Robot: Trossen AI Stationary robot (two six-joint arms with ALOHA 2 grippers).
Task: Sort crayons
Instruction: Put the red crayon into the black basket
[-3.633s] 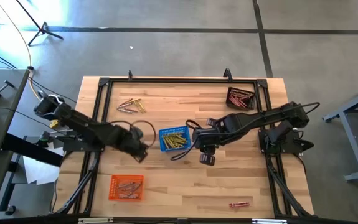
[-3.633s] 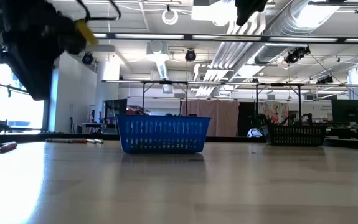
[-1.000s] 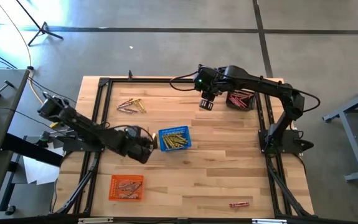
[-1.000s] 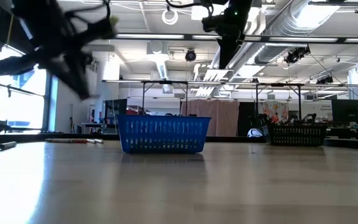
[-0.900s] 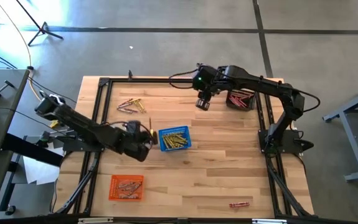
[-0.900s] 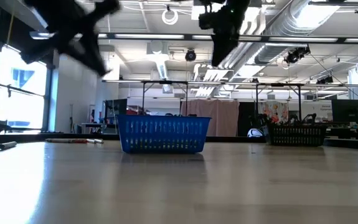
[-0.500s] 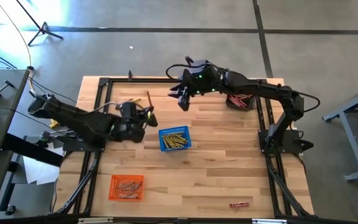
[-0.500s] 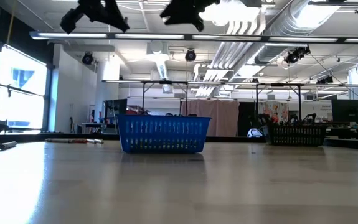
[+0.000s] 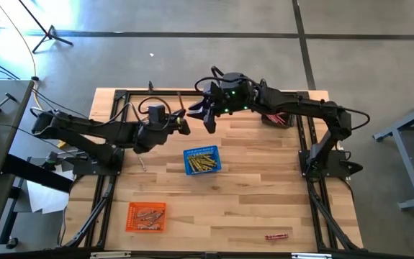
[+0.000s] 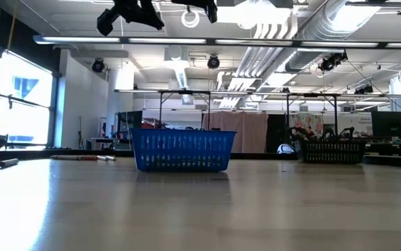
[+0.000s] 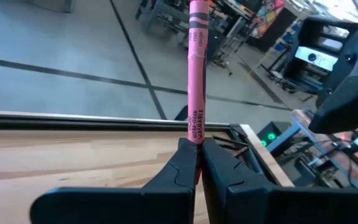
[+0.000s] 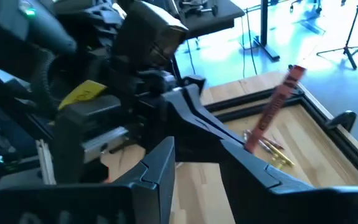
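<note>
- Above the table's far half, we saw the left gripper (image 11: pixel 196 163) clamped on a pink crayon (image 11: pixel 195 74) standing upright between its fingers.
- Just beside it hung the right gripper (image 9: pixel 208 115), jaws parted and empty.
- Yellow crayons (image 9: pixel 202 162) lay in the blue basket (image 9: pixel 201 161); others (image 9: pixel 146 215) filled the orange basket (image 9: pixel 146 216).

Red crayon (image 12: pixel 272 115) in left gripper (image 12: pixel 228 144), seemingly

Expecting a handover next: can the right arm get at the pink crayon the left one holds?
Probably yes. The left end effector holds the pink crayon upright, its upper length bare, and the open right end effector hovers close beside it.
</note>
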